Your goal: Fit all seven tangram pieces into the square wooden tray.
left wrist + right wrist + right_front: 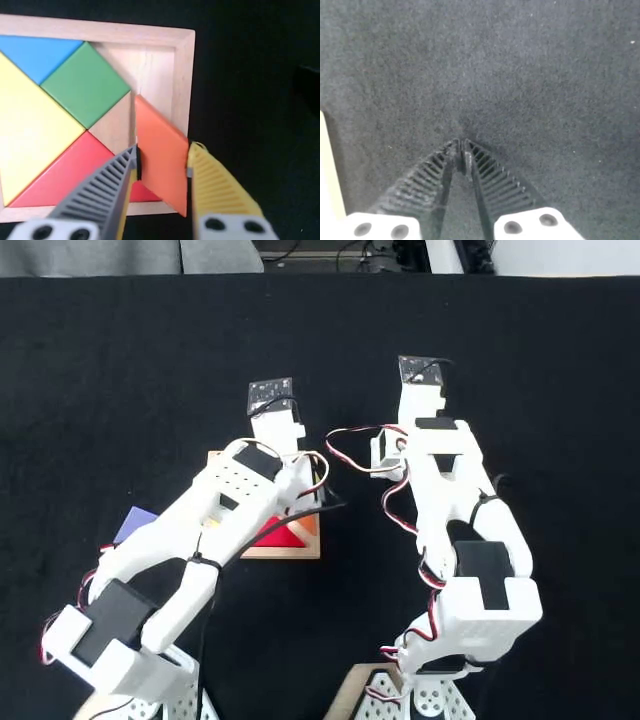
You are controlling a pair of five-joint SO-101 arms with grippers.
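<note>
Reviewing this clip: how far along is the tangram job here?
Done: blue triangle, green square, yellow triangle and red triangle lie flat in the wooden tray. In hand: left gripper opening around the orange parallelogram, which overlaps the rim, apparently not seated. Left: bare wood beside the green square is unfilled; a purple piece lies outside the tray. Right gripper is shut over the cloth.

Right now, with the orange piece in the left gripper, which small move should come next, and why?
Probably nudge the orange piece toward the green piece, then press it down. The left gripper is opening around it, its outer edge seems to lie over the rim of the tray, and bare wood shows beside the green piece.
</note>
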